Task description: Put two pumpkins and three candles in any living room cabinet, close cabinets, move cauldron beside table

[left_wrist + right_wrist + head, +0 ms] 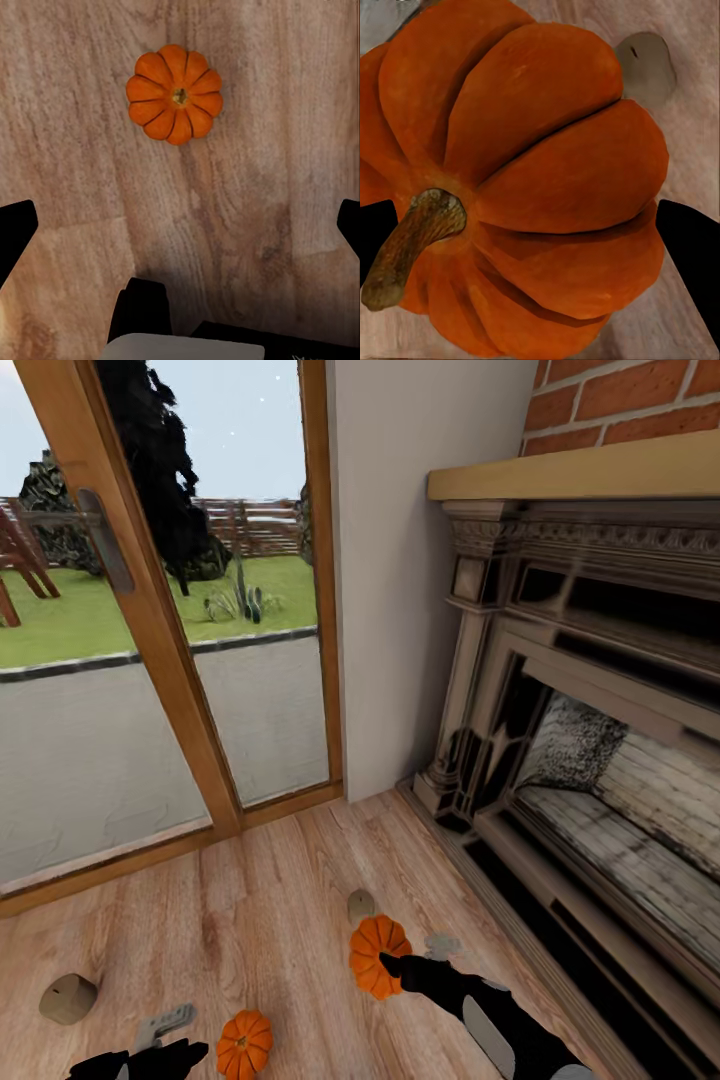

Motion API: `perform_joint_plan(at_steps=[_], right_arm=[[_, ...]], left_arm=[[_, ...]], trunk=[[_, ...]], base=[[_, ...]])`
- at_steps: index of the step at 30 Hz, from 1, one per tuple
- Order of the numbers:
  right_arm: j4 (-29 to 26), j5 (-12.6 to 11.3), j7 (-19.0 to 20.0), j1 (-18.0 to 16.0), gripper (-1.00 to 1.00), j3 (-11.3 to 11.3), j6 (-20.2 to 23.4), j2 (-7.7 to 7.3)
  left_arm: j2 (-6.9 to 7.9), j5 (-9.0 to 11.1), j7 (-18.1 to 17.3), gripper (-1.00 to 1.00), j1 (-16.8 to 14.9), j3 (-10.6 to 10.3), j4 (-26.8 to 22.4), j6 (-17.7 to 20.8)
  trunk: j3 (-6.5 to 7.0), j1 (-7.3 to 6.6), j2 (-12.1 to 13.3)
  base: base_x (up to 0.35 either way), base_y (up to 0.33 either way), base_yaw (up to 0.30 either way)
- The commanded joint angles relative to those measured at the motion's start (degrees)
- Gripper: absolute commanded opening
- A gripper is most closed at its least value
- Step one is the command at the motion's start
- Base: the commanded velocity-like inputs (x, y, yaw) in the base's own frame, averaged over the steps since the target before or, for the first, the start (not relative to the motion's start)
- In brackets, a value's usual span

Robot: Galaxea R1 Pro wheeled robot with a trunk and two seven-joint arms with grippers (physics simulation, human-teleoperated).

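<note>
Two pumpkins are out in the area of the wooden floor (270,900), so none of the stowing looks done as far as these views reach. The larger pumpkin (377,956) is close to the fireplace (580,740), and the right hand (392,968) is at it: in the right wrist view the pumpkin (521,187) fills the space between the two dark fingertips (690,247), which stand spread on either side of it. I cannot tell whether they press on the rind or merely bracket it. The smaller pumpkin (244,1043) lies nearer the robot, just beside the left hand (160,1050), whose fingers (15,232) are wide apart with nothing between them; from that wrist camera the pumpkin (174,94) is seen straight from above, well ahead of the fingertips.

Two candles show: one (361,905) just beyond the larger pumpkin, also visible behind it in the right wrist view (647,67), and another (68,998) lying off toward the glass door (150,660). By my judgement all five items have yet to reach a cabinet, and the closing of drawers and the cauldron step remain too.

Both pumpkins are deeply ribbed, matte orange and rounded (likely to roll or slip under a narrow grip), the larger with a rough, curved brown stem (412,244). The candles are squat, dull grey-beige stubs. The floor is pale plank wood with visible grain, flat and bare around the things.
</note>
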Motion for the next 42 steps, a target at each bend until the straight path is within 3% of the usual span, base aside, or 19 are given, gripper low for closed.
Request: perform_joint_plan(at_steps=[1,3,7,8,12,16,17,26,29,32,35,39,42], right_arm=[[-2.50,0.19,0.35,0.01,-1.00,-0.09,2.10,-0.02],[-7.04,0.13,0.76,0.01,-1.00,-0.61,6.41,-0.07],[-11.49,0.10,0.98,0.01,-1.00,-4.30,12.19,-0.95],[-13.21,0.06,1.05,0.01,-1.00,-7.77,14.30,-1.56],[-14.33,0.09,1.08,0.01,-1.00,-10.87,15.45,-1.96],[-14.69,0.09,1.12,0.01,-1.00,-11.71,15.62,-2.17],[-14.90,0.56,0.97,0.01,-1.00,-11.57,15.34,-1.83],[-17.17,0.70,2.13,0.06,-1.00,-11.47,15.71,-2.49],[-23.95,0.62,2.27,3.49,-1.00,-11.38,17.55,-2.49],[-36.16,0.24,2.28,9.04,-1.00,-11.84,24.01,-2.49],[-45.70,0.13,2.23,11.98,-1.00,-12.90,30.08,-2.34],[-50.68,-0.60,2.14,13.50,-1.00,-15.52,35.64,-1.75],[-51.61,-0.97,2.12,13.77,-1.00,-16.24,36.82,-1.64]], left_arm=[[0.11,0.00,-0.65,1.00,0.00,0.01,-0.32,0.12],[1.04,0.00,-1.49,1.00,0.00,0.17,-1.34,0.29],[3.90,0.18,-1.88,1.00,-0.04,0.63,-2.39,0.12],[5.04,1.47,-1.97,1.00,-0.22,0.79,-3.08,-0.10],[5.56,4.64,-2.05,1.00,-0.54,0.78,-5.13,-0.20],[5.75,5.94,-2.89,1.00,-0.60,0.79,-5.77,-1.22],[5.77,6.16,-5.04,1.00,-0.61,0.80,-5.86,-1.45],[6.36,6.18,-9.71,1.00,-0.61,1.00,-5.98,-1.28],[6.43,6.16,-11.83,1.00,-0.61,2.23,-5.98,-1.21],[6.50,6.05,-14.54,1.00,-0.61,3.46,-5.98,-1.01],[7.29,6.08,-15.52,1.00,-0.61,3.82,-5.98,-0.89],[8.57,6.14,-15.84,1.00,-0.61,4.01,-5.79,-0.66],[8.87,6.15,-15.59,1.00,-0.61,4.04,-5.68,-0.50]], trunk=[[-0.19,0.23,-0.42],[-0.55,0.67,-1.22],[-1.27,1.55,-2.82],[-1.45,1.76,-3.22],[-2.16,2.64,-4.83],[-2.88,3.52,-6.43],[-3.06,3.74,-6.83],[-4.68,5.72,-10.44],[-5.22,6.38,-11.65],[-5.76,7.04,-12.85],[-6.29,7.69,-14.05],[-7.01,8.57,-15.66],[-7.55,9.23,-16.86]], base=[[0.000,0.000,0.000],[0.000,0.000,0.000],[0.000,0.000,0.000],[0.000,0.000,0.000],[0.000,0.000,0.000],[0.000,0.000,0.000],[0.000,0.000,0.000],[0.000,0.000,0.000],[0.000,0.000,0.000],[0.000,0.000,0.000],[0.000,0.000,0.000],[0.000,0.000,0.000],[0.000,0.000,0.000]])
